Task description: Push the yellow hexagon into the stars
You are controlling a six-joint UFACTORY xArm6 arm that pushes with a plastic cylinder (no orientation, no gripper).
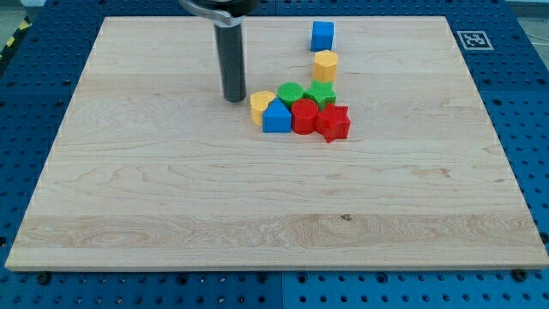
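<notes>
The yellow hexagon (325, 65) stands above the cluster, just above the green star (322, 93) and right up against it. The red star (334, 123) lies at the cluster's lower right. My tip (235, 98) rests on the board left of the cluster, a short way left of a yellow heart-like block (262, 106). The tip is well left of the yellow hexagon and touches no block.
A blue cube (322, 35) stands above the hexagon. In the cluster are a green round block (291, 93), a blue house-shaped block (276, 117) and a red cylinder (304, 116). The wooden board (171, 197) lies on a blue perforated table.
</notes>
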